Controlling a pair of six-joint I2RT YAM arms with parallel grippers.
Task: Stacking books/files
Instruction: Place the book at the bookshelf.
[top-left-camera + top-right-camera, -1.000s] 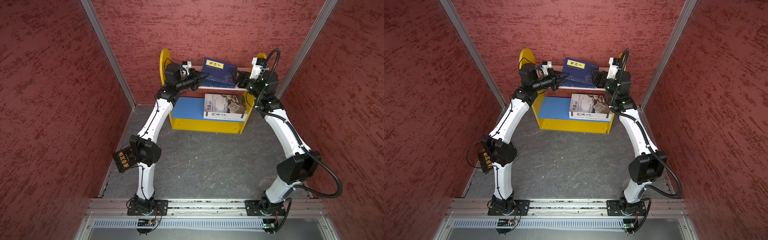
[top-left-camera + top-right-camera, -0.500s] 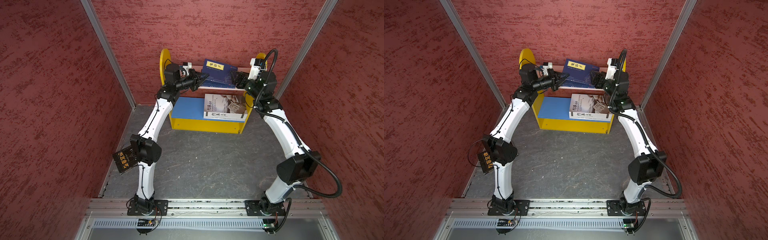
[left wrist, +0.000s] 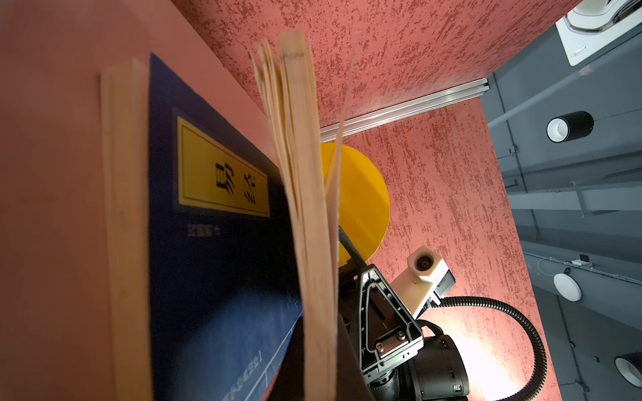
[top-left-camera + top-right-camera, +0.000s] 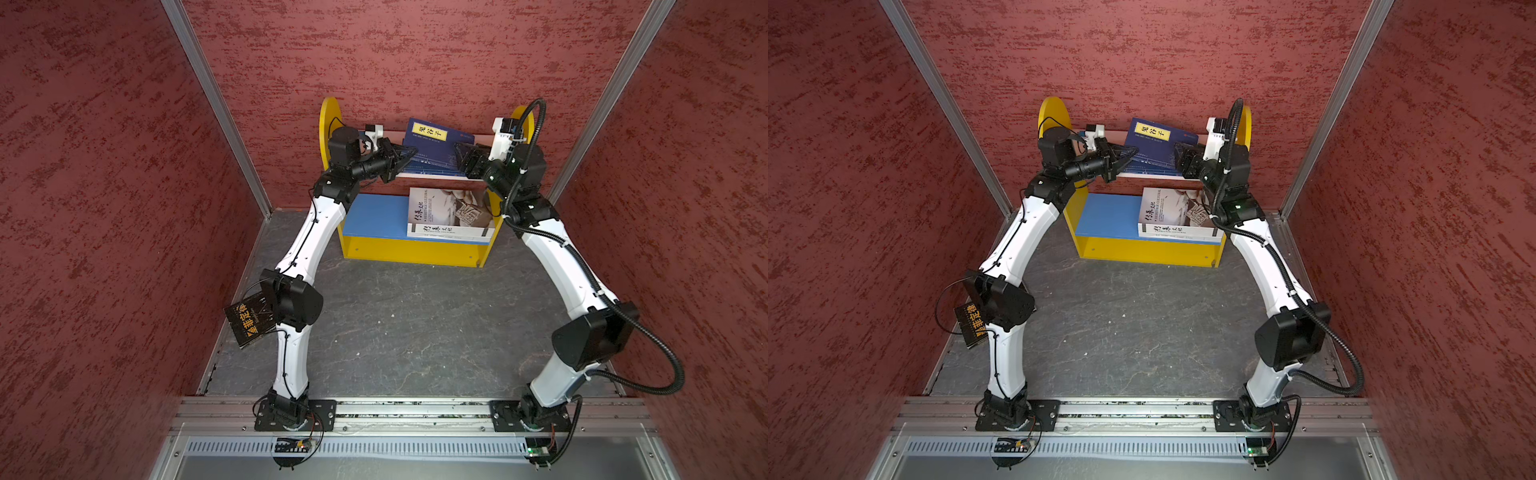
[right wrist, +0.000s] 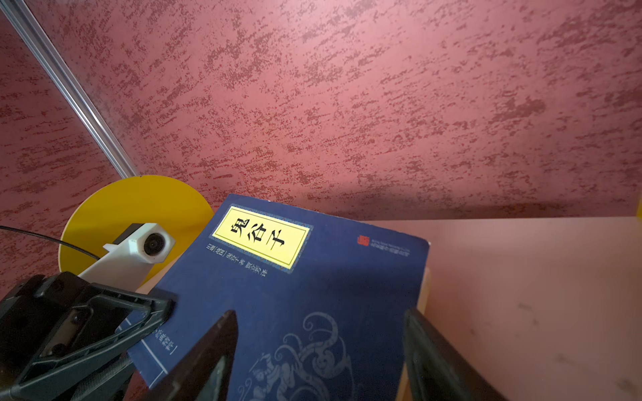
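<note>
Upper centre, the left gripper (image 4: 405, 157) clamps the navy book (image 4: 432, 143) at its left edge; the right gripper (image 4: 460, 154) holds its fingers (image 5: 215, 347) wide apart over the cover.

Mottled red walls (image 4: 415, 50) surround a grey stone floor (image 4: 415, 324).

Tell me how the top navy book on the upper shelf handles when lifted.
Likely floppy: pages of the top navy book fan apart in the left wrist view. Probably light, being thin. It may slide on the smooth second navy book beneath.
</note>
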